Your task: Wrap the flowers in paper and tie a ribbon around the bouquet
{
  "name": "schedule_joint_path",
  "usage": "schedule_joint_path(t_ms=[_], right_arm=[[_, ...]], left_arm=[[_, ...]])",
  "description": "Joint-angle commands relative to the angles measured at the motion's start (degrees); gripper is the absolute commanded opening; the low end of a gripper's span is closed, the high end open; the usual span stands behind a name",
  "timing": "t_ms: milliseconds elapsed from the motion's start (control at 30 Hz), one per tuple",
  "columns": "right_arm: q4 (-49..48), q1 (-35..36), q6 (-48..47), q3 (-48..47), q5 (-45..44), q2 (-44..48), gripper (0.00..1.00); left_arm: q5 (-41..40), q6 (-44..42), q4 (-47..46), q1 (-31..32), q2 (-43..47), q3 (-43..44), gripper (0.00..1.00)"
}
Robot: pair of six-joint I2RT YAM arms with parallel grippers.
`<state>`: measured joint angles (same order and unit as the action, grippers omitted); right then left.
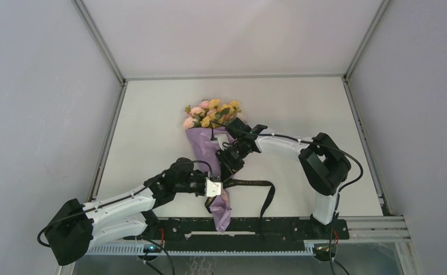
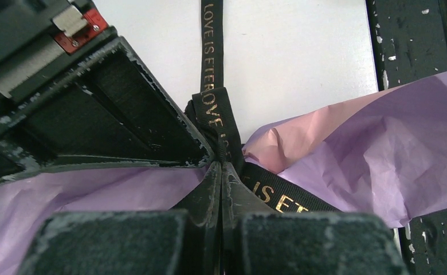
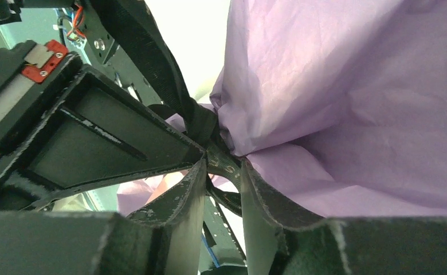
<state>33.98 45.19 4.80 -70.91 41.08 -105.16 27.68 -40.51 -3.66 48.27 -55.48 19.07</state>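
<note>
1. We see the bouquet (image 1: 205, 137) lying in the middle of the tabletop (image 1: 307, 103). The flowers (image 1: 211, 112) point toward the top of the frame and the tapered tail toward the lower edge.
2. The paper (image 1: 201, 146) is already rolled round the stems as a cone, so we judge the wrapping step done.
3. The ribbon (image 1: 250, 183) circles the narrow waist of the cone. One loose length trails to the right, then drops toward the lower edge.
4. The left end effector (image 2: 221, 167) is clenched on the ribbon right at the waist, against the paper.
5. The right end effector (image 3: 222, 164) sits at the same waist from the upper side, its jaws partly apart with a lettered strand between them. We cannot tell whether that strand is pinched or merely threaded through.
6. The left wrist view shows the ribbon crossing over itself at the waist, but we see no finished bow. By our reading the tying is under way, and the knot is left to form and pull tight.
</note>
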Motion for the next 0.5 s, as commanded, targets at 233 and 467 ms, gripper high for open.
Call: schedule_joint_path(t_ms=[233,467], right_arm=[[1.09,1.9,-3.9,-3.62,1.65,-3.36,0.41],[1.1,2.86,-4.12,-3.69,0.16,-4.19,0.47]], left_arm=[[1.59,-5.02,-0.3,0.29,0.43,-0.61,0.0],[0.93,-7.25,-0.03,0.34,0.27,-0.7,0.0]])
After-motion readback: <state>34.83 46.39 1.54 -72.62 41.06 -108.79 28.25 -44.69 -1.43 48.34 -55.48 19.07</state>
